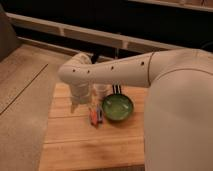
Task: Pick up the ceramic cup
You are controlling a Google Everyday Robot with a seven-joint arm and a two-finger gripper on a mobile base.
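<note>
Camera view, looking down past the arm (115, 67). Gripper (75, 105) hangs well above the wooden table (65, 145), just left of the ceramic cup (101, 90). It is partly open; we cannot tell whether it holds anything. Cup sits toward the table's far side, just beside the green bowl (118, 107), its top hidden by the arm. We judge the grasp needs a shift right, centred on the cup, clear of the bowl's rim. Cup: off-white, round, smooth, likely slippery. Bowl: glossy, shallow. Small orange thing (94, 116) lies near.
</note>
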